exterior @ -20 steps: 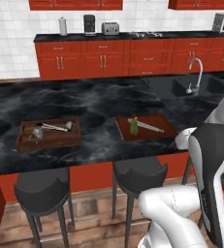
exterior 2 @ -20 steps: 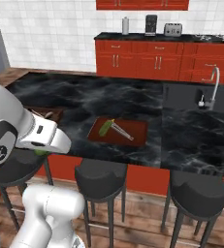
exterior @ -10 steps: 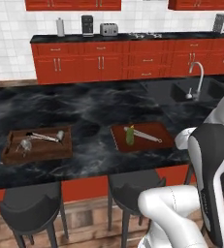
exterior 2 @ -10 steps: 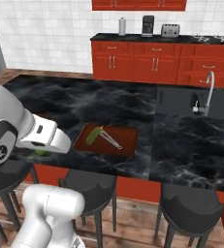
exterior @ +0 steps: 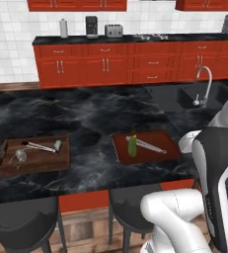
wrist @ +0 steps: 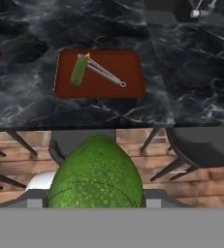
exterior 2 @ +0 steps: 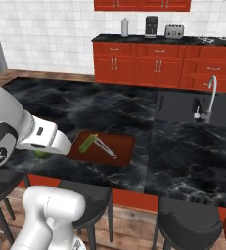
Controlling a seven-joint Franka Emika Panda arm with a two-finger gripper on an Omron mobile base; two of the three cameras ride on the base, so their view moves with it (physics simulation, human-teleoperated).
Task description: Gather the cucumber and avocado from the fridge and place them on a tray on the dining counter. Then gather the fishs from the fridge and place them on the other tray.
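Hand view: a bumpy green avocado (wrist: 95, 174) sits directly at the camera's foot, between the fingertips. The fingertips themselves show on either side of the fruit. Jaws partly open and closed on the avocado, judging by how it stays centred and suspended above the stools and wood floor.

Beyond it, the flat red-brown tray (wrist: 100, 73) lies on the black marble dining counter (wrist: 191, 87). A long green cucumber (wrist: 78, 71) rests on the tray's left part, with a pair of metal tongs (wrist: 104, 70) lying diagonally beside it, apparently touching at one end. So the cucumber is already delivered; the avocado is in transit to the same tray.

Left base view: the same tray (exterior: 171, 152) with cucumber (exterior: 132, 146). Well apart to its left stands a brown wooden tray with raised walls (exterior: 2, 168), holding small metal utensils (exterior: 39, 147). Judgement: this second tray is the one for the fish. No fish on it yet.

Right base view: a sliver of green (exterior 2: 42, 154) shows under the white hand, just short of the counter's near edge, near the red-brown tray (exterior 2: 126, 146).

Next move, as I read it: carry the avocado forward over the tray's open right half, clear of cucumber and tongs, then lower and release. Risk: the rounded fruit may roll once freed.
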